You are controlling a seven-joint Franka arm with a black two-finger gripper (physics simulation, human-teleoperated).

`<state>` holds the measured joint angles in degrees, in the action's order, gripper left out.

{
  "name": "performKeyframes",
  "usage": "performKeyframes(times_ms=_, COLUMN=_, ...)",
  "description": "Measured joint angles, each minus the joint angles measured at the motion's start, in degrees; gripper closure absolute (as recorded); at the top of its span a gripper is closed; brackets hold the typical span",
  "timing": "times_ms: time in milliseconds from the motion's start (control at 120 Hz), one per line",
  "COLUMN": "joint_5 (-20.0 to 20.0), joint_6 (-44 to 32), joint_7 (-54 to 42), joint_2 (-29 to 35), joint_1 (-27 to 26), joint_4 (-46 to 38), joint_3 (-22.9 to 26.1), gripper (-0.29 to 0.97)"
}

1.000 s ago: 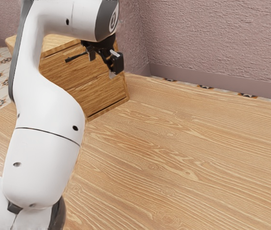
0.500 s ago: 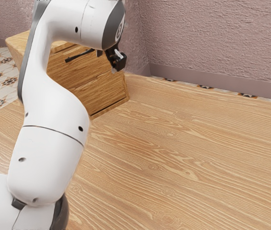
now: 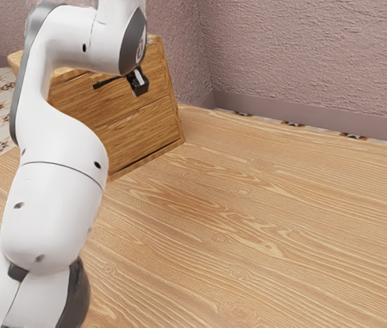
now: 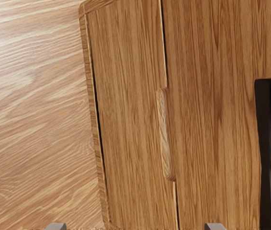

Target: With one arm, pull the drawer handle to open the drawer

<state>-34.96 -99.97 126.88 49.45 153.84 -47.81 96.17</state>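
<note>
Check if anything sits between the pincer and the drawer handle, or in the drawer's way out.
Nothing visible does. The pincer hangs close to one end of the black handle on the upper drawer, only air between them. Nothing lies on the wooden floor in front of the drawer.

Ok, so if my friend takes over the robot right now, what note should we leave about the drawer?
Hand: open, holding nothing, close to the cabinet front, by one end of the black drawer handle.
Handle: not between the fingers. In the wrist view it sits off to one side of them.
Done: the approach only. The drawer looks shut, flush with the front.
Left: line up on the handle, close on it, pull the drawer out.
</note>
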Motion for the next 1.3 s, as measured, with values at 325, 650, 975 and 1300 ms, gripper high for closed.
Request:
performKeyframes(times_ms=325, joint_5=-0.6, joint_6=-4.4, joint_7=-5.8, joint_2=0.3, joint_1=3.3, joint_4=-0.2, joint_3=2.6, gripper=0.36)
performKeyframes(times_ms=650, joint_5=-1.2, joint_6=-9.6, joint_7=-10.6, joint_2=0.9, joint_1=7.4, joint_4=-0.7, joint_3=5.3, gripper=0.39)
performKeyframes(times_ms=975, joint_5=-3.6, joint_6=-9.3, joint_7=-12.4, joint_2=1.3, joint_1=8.9, joint_4=-1.4, joint_3=4.9, gripper=0.44)
performKeyframes(times_ms=1300, joint_5=-4.4, joint_6=-10.0, joint_7=-13.7, joint_2=1.5, joint_1=9.2, joint_4=-0.7, joint_3=3.9, gripper=0.46)
